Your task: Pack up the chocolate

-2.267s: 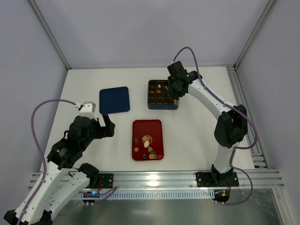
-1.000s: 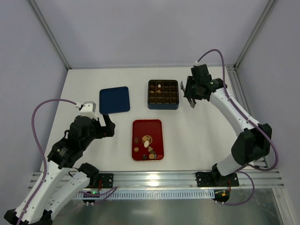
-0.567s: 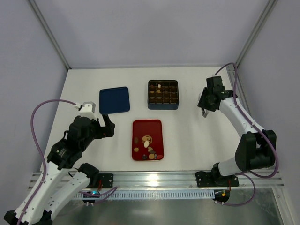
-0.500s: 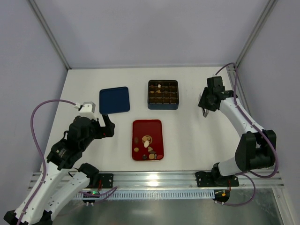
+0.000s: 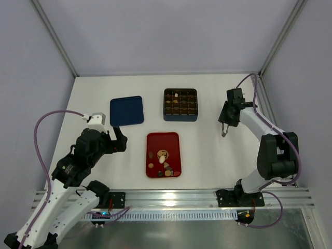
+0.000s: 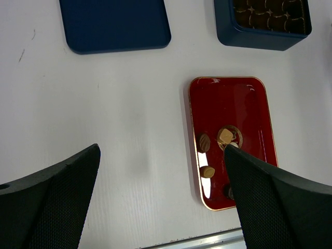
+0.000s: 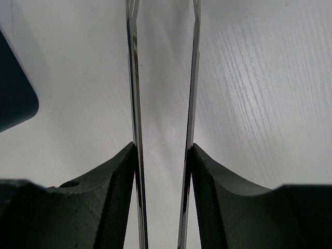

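the right arm (image 5: pixel 259 124) has swung off the dark blue box (image 5: pixel 180 118) and now sits at its 3 o'clock, over bare table (image 5: pixel 207 150), probably pulling clear before going back for another piece. the left arm (image 5: pixel 78 161) has not shifted. it hangs at the 9 o'clock side of the red tray (image 5: pixel 163 140), and the left gripper (image 5: pixel 115 141) is spread wide with nothing in it, seemingly parked out of the way. the blue lid (image 5: pixel 126 110) lies flat at the tray's 10 o'clock, leaving the box open for filling. the right gripper (image 5: pixel 227 118) is partly closed, pinching a pair of thin tweezers (image 5: pixel 224 128), a tool suited to such small pieces. whether the tips carry anything is too small to tell. most of the chocolate (image 5: pixel 165 161) lies loose at the tray's 6 o'clock end, and a few pieces already sit in the box's cells.
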Robot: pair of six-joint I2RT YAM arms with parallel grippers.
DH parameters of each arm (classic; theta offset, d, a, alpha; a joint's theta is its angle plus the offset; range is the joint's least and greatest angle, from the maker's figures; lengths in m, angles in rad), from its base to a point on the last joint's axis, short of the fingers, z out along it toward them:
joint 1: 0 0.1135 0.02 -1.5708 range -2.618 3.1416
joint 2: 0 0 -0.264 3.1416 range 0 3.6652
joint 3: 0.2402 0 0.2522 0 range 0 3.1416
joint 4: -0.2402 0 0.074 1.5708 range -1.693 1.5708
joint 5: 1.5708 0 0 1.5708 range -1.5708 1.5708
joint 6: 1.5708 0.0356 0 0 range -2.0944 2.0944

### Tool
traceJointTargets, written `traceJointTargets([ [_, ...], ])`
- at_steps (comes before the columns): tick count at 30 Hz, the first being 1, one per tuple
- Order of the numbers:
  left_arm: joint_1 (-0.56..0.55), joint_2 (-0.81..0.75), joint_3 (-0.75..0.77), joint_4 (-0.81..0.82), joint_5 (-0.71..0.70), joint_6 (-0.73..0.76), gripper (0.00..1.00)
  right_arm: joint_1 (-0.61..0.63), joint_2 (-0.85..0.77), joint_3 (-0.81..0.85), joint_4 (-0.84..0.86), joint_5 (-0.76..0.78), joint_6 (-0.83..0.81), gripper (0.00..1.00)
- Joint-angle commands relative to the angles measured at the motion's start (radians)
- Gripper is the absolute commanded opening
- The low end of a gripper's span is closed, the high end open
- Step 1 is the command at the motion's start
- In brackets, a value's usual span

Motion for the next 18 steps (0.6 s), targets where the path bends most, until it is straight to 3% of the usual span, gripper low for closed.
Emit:
traceJointTargets([
  [1,-0.004,-0.009,-0.005,0.026,0.009,0.000,1.00,-0.007,0.025,-0.005,0.057,0.015,-0.002,0.48],
  [10,-0.004,-0.012,-0.005,0.027,0.009,0.001,1.00,-0.007,0.128,-0.002,0.048,-0.030,-0.010,0.52],
  [18,-0.004,-0.013,-0.005,0.026,0.007,0.001,1.00,-0.008,0.163,0.001,0.039,-0.050,-0.016,0.67],
])
